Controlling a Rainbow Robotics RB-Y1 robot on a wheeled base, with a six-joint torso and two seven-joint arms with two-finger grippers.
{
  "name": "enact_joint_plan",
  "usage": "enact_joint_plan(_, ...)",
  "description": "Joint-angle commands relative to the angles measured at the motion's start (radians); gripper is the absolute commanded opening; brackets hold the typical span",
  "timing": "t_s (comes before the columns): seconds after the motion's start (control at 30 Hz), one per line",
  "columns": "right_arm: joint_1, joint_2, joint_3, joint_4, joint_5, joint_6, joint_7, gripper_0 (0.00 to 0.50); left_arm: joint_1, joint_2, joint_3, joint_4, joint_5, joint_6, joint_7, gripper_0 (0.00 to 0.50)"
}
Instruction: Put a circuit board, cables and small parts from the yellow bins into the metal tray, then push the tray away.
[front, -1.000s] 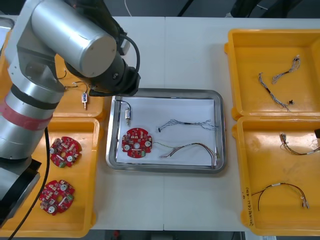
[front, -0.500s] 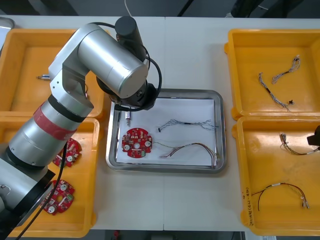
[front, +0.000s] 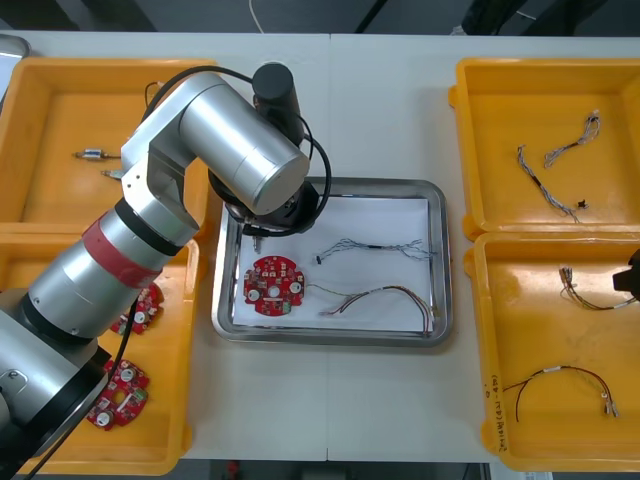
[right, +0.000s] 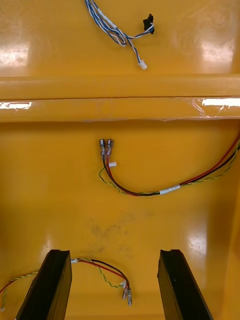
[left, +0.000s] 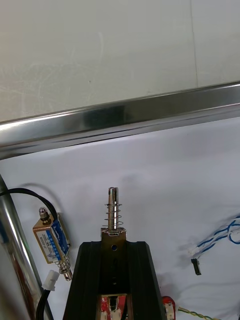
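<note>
My left claw (left: 114, 246) holds a small metal part (left: 114, 210) over the tray (left: 125, 117).
Its fingers are clamped on the part, over the white lining near the tray's rim, beside a blue-labelled part (left: 50, 242). My right claw (right: 114, 254) hangs with fingers apart over a yellow bin (right: 60, 200).

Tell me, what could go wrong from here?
The left gripper, jaws shut on a small silver spring-tipped metal part, hangs over the shiny metal tray; released carelessly, the part might bounce or roll. It could land on the blue-labelled small metal part nearby. The right gripper hangs open above a yellow bin.
</note>
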Motion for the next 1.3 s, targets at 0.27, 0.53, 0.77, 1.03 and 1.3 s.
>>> enact_joint_plan(0.27, 0.02, 0.013, -0.007, -0.01, -0.019, 0.003, -0.009, 0.5, 0.011, -0.024, -0.041, 0.038, -0.013, -0.04, 0.085, 0.002)
enact_joint_plan(0.53, 0.02, 0.013, -0.011, -0.01, -0.027, 0.003, -0.007, 0.5, 0.011, -0.024, -0.041, 0.037, -0.006, -0.054, 0.105, 0.5)
enact_joint_plan(0.77, 0.02, 0.013, -0.011, -0.008, -0.028, 0.003, -0.009, 0.5, 0.009, -0.024, -0.038, 0.02, -0.009, -0.059, 0.12, 0.5)
enact_joint_plan(1.03, 0.018, 0.004, -0.012, -0.01, -0.028, 0.003, -0.006, 0.5, 0.009, -0.016, -0.02, -0.018, -0.015, -0.019, 0.127, 0.5)
enact_joint_plan(1.3, 0.01, -0.005, -0.007, -0.01, -0.041, 0.003, 0.002, 0.5, 0.009, 0.033, 0.051, -0.126, 0.013, 0.115, 0.125, 0.5)
